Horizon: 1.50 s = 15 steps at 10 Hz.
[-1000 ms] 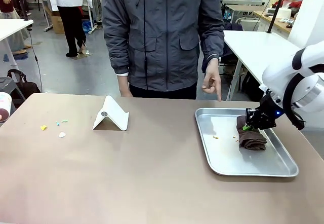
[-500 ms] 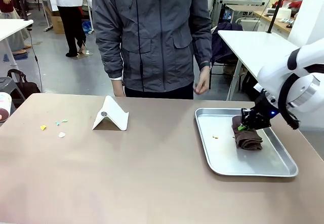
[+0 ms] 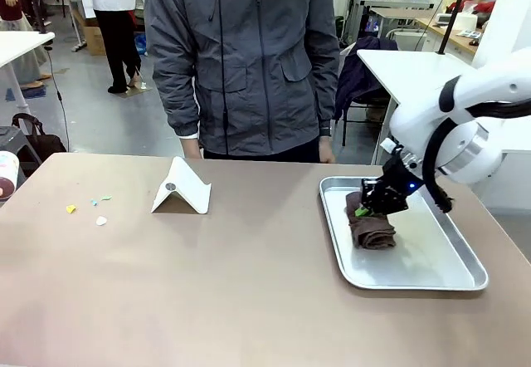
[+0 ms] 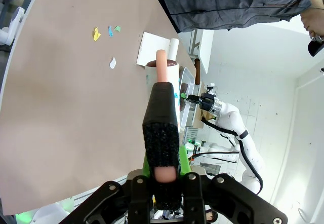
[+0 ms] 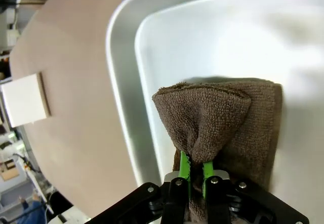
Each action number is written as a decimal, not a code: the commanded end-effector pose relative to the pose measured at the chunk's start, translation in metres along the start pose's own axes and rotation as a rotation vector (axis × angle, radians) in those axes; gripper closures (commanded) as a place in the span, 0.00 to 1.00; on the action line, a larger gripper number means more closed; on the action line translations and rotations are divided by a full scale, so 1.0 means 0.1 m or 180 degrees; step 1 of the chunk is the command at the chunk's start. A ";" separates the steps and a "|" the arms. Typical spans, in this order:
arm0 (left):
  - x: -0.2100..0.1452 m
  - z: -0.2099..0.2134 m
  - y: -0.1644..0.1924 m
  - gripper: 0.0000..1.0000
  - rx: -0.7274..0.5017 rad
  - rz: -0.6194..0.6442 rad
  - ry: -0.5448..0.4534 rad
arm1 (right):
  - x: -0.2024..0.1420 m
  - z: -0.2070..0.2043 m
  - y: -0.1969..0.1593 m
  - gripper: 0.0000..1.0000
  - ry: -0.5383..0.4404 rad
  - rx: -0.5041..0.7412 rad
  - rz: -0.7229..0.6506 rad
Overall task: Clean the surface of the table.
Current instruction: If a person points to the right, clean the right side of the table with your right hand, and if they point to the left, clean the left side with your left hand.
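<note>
I am looking at a brownish-tan tabletop (image 3: 249,292) that has not been wiped yet. Near its left edge, toward the far side, small coloured scraps (image 3: 71,209) lie loose, but the cleaning itself has begun, in the tray. My left gripper (image 4: 162,89), seen from its wrist camera over the tabletop, has its fingers closed on an object. Right of the scraps, nearer the far edge, stands a white folded stand (image 3: 182,191). A person (image 3: 241,60) waits behind the far edge. Near the right edge, a silver tray (image 3: 431,259) holds a brown cloth (image 3: 373,230), and my right gripper (image 3: 362,212) is clamped on a pinched-up fold of it. The cloth must clear the tray rim and pass the stand to reach the scraps.
</note>
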<state>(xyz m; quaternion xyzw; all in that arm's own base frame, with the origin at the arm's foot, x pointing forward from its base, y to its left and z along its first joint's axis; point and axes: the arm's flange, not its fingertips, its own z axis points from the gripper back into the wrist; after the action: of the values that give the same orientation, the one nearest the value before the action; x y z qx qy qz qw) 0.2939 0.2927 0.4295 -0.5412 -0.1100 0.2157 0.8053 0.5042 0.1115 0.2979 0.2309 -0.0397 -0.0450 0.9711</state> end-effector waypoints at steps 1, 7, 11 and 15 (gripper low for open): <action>-0.03 0.03 -0.03 1.00 -0.0045 -0.0002 0.0007 | -0.10 -0.21 0.17 0.89 0.0151 0.0112 0.0156; -0.03 0.03 -0.03 1.00 -0.0045 -0.0002 0.0007 | -0.10 -0.21 0.14 0.89 0.0058 -0.0010 0.0127; -0.03 0.03 -0.03 1.00 -0.0045 -0.0002 0.0007 | 0.05 0.07 -0.38 0.89 -0.0180 -0.0205 -0.0219; -0.03 0.03 -0.03 1.00 -0.0045 -0.0002 0.0007 | 0.14 0.42 -0.80 0.89 -0.0432 -0.0225 -0.0549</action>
<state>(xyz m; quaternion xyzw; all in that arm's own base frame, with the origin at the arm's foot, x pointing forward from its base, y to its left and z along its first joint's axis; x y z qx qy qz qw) 0.2937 0.2929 0.4296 -0.5411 -0.1103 0.2158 0.8053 0.5146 0.0259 0.2998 0.2134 -0.0727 -0.1253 0.9662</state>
